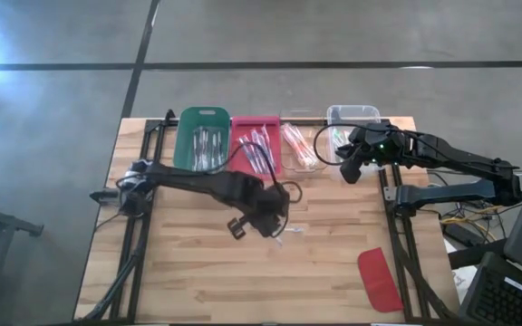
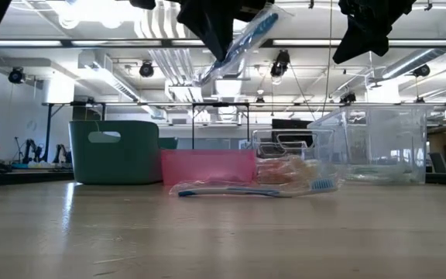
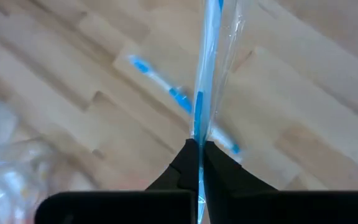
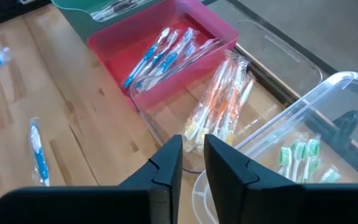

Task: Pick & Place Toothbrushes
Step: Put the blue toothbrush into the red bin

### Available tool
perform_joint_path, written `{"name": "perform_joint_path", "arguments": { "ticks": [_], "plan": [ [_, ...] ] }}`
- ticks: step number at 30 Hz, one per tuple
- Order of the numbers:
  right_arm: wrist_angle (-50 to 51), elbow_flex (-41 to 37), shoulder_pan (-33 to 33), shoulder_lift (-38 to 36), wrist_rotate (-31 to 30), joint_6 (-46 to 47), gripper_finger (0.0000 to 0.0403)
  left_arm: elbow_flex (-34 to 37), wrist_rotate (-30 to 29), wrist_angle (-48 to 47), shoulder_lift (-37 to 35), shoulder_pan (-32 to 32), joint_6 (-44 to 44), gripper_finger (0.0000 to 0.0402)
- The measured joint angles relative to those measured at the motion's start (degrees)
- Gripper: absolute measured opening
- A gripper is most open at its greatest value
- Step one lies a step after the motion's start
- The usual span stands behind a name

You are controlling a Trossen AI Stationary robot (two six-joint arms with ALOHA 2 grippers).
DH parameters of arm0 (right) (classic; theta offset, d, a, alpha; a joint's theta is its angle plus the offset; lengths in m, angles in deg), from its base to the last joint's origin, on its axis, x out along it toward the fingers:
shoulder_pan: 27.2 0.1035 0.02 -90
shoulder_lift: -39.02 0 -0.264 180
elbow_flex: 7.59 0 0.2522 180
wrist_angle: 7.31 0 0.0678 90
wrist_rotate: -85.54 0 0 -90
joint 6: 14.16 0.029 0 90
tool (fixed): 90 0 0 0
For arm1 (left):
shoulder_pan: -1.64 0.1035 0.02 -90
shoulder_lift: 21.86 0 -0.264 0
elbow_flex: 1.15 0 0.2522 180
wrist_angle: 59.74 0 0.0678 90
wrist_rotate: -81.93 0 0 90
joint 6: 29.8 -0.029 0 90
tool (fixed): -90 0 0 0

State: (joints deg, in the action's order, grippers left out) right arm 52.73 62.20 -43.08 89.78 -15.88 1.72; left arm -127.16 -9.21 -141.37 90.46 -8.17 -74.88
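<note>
My left gripper (image 3: 199, 146) hangs high over the table's middle (image 1: 275, 222), shut on a blue toothbrush (image 3: 201, 93) in a clear wrapper. Under it, a second wrapped blue toothbrush (image 2: 246, 191) lies flat on the wood. My right gripper (image 4: 192, 155) waits at the far right (image 1: 347, 172), above the bins. A narrow gap shows between its fingers, with nothing in it. Sorted toothbrushes lie in the bins: blue in the red bin (image 4: 166, 50), orange in the clear tray (image 4: 219, 106), green in the clear box (image 4: 300, 155). My left gripper pinches the wrapped blue toothbrush partway along its handle (image 3: 198, 134) between its two fingertips. The fingers point steeply down from above. The toothbrush is lifted clear of the table and slants in the low view (image 2: 242, 43), with a short end sticking out below the fingers (image 2: 207, 76).
A green bin (image 1: 201, 136) with pale toothbrushes stands leftmost in the row along the far edge. A flat red lid (image 1: 379, 279) lies near the table's front right corner. Bare wood spreads across the near half of the table (image 1: 198, 272).
</note>
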Motion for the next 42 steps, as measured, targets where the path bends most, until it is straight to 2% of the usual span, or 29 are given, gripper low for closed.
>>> {"name": "perform_joint_path", "arguments": {
  "ticks": [3, 7, 11, 13, 19, 25, 31, 42],
  "plan": [
    [-0.02, 0.00, 0.00, 0.00, -0.02, 0.00, 0.0073, 0.00, -0.06, -0.05, -1.79, 1.99, -3.28, 0.0005],
    [-0.05, 0.00, 0.01, 0.00, -0.04, 0.00, 0.0083, 0.00, -0.34, -0.31, -3.76, 4.42, -14.90, 0.0005],
    [-0.05, 0.00, 0.02, 0.00, -0.05, 0.11, 0.0090, 0.02, -4.02, -0.26, -4.05, 6.29, -27.77, 0.0005],
    [-0.05, 0.00, 0.00, 0.00, -0.07, 0.20, 0.0094, 0.02, -6.39, -0.08, -4.06, 7.41, -30.84, 0.0005],
    [-0.07, 0.00, 0.00, 0.00, -0.09, 0.20, 0.0100, 0.09, -6.49, 0.21, -4.03, 13.25, -34.16, 0.0005],
    [-0.17, 0.00, 0.01, 0.00, -0.13, 0.02, 0.0102, 0.13, -2.10, 0.84, -3.97, 20.62, -37.28, 0.0005],
    [-0.20, 0.00, 0.00, 0.00, -0.26, -0.02, 0.0084, 2.50, 2.00, 5.47, -3.84, 28.35, -40.81, 0.0005],
    [-0.70, 0.00, 0.00, 0.00, -0.72, -2.39, 0.0049, 14.11, 4.76, 18.19, -3.85, 38.51, -44.05, 0.0005]
  ]
}}
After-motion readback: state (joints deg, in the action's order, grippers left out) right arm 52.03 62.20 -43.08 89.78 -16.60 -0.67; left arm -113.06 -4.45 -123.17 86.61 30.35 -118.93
